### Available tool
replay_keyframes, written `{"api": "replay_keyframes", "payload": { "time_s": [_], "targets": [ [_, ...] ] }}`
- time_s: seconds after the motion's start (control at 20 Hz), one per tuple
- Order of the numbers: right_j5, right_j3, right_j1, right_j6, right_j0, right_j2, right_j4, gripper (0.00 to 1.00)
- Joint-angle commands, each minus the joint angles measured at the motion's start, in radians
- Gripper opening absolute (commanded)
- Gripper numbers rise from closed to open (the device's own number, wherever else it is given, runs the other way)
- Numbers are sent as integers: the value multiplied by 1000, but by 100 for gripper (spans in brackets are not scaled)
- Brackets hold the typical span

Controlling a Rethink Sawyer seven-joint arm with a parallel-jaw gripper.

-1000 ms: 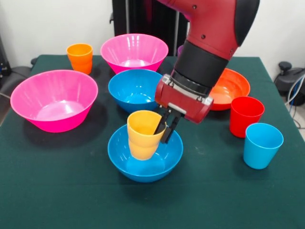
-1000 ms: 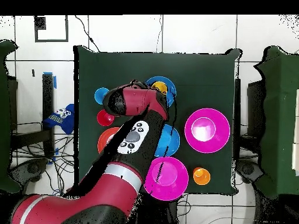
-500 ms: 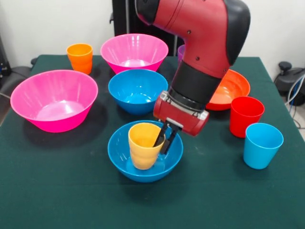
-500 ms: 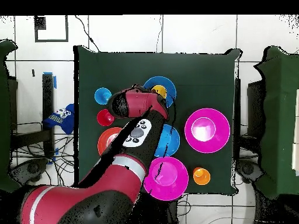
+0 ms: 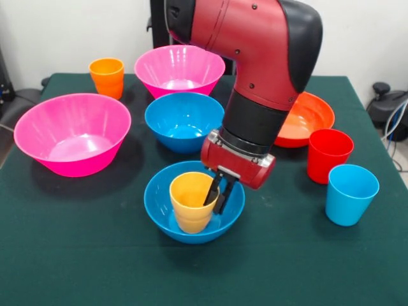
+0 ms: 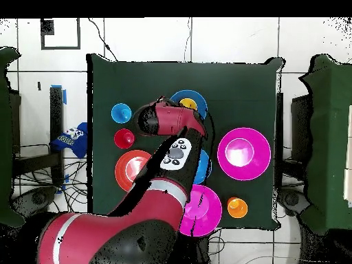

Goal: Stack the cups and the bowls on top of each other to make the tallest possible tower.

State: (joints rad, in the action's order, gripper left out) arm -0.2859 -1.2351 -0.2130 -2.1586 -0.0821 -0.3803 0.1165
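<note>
The yellow cup stood upright inside the near blue bowl, close to the middle of the surface's front edge in the front view, and looked to be resting on the bowl's floor. The claw held it by the rim, one black finger inside the cup and the other outside, closed on the wall. In the overhead view only a yellow sliver of the cup showed beside the arm. The step in hand, as I judged it, was seating this first cup in the base bowl of the tower; the next move would call for letting go of the rim and rising straight up so the cup was not tipped. Behind it sat the second blue bowl, the likely next layer. Two pink bowls lay toward the surface's left side, one at the left edge and one at the back, with the orange cup near the back left corner. The orange-red bowl, the red cup and the light blue cup sat along the right edge. No brand, label or writing could be read on any of them.
</note>
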Motion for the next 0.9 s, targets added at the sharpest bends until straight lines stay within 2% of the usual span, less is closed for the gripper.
{"api": "replay_keyframes", "payload": {
  "time_s": [0.05,0.4,0.55,0.6,0.9],
  "targets": [
    [-16,-19,10,-62,24,169,-5,0],
    [-68,-15,-7,-53,28,168,-4,0],
    [-106,-15,-15,-25,46,193,-5,0],
    [-119,-11,-13,-26,46,189,-5,100],
    [-181,14,-6,-27,35,169,-3,100]
  ]
}}
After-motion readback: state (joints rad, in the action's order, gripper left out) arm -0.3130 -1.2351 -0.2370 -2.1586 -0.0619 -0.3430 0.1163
